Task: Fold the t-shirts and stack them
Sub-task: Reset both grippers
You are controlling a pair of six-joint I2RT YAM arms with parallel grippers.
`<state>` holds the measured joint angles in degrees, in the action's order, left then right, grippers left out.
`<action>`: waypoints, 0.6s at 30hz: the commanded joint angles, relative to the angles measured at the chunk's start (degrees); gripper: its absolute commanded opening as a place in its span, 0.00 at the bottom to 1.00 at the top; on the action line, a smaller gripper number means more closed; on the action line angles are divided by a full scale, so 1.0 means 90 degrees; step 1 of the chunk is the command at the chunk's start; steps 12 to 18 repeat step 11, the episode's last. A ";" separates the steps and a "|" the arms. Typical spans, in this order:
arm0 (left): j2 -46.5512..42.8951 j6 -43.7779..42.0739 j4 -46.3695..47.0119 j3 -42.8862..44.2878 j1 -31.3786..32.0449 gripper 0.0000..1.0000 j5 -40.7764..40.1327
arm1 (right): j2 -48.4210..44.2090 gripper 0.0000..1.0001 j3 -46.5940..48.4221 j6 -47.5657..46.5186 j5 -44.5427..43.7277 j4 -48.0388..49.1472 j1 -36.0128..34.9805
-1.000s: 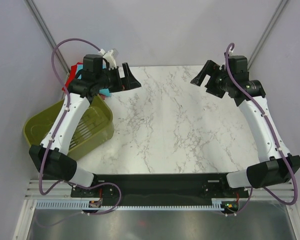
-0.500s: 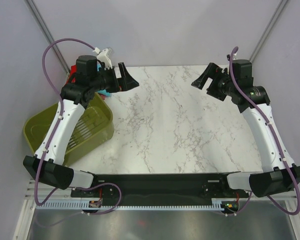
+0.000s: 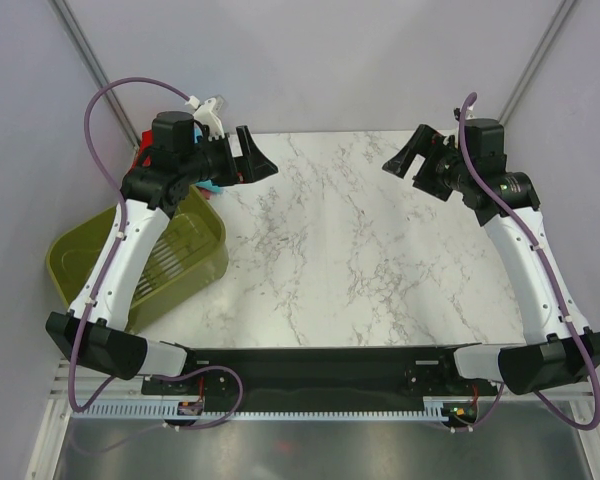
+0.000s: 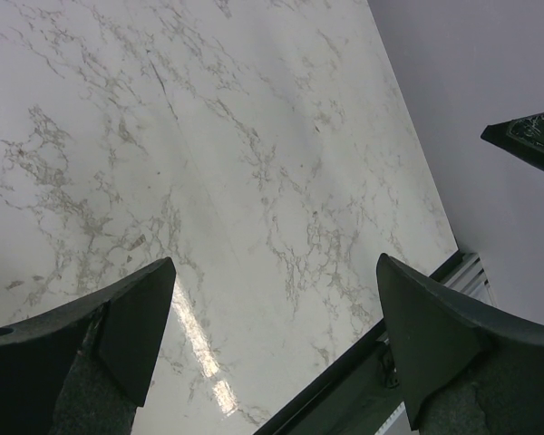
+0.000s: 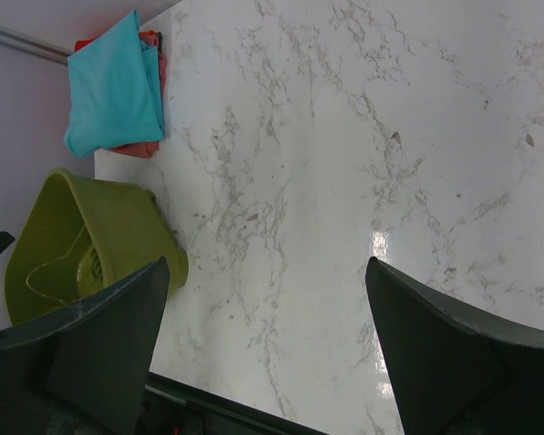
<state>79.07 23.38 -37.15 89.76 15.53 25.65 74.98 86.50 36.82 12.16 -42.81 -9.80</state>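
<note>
Held jaws wide apart on left gripper [image 4: 274, 272] and right gripper [image 5: 267, 267], clasping nothing, above marble table [image 3: 350, 250]. Found olive basket [image 5: 118, 195] at 9 o'clock, turquoise t-shirt [image 5: 113, 86] folded atop red t-shirt [image 5: 136, 150] at 10 o'clock. Looked finished.

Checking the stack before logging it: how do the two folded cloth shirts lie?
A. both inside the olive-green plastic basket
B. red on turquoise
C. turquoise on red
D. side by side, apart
C: the right wrist view shows the turquoise folded cloth shirt covering the red cloth shirt, whose edges peek out beneath it, outside the olive-green plastic basket.
</note>
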 commanded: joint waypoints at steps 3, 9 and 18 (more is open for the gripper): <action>-0.0142 0.0118 0.0192 0.0154 0.0023 1.00 -0.0183 | -0.0108 0.98 0.0164 -0.0057 -0.0043 0.0274 -0.0024; -0.0201 0.0127 0.0201 0.0105 0.0023 1.00 -0.0282 | -0.0177 0.98 0.0155 -0.0097 -0.0033 0.0303 -0.0024; -0.0201 0.0127 0.0202 0.0125 0.0023 1.00 -0.0291 | -0.0167 0.98 0.0145 -0.0087 -0.0043 0.0293 -0.0024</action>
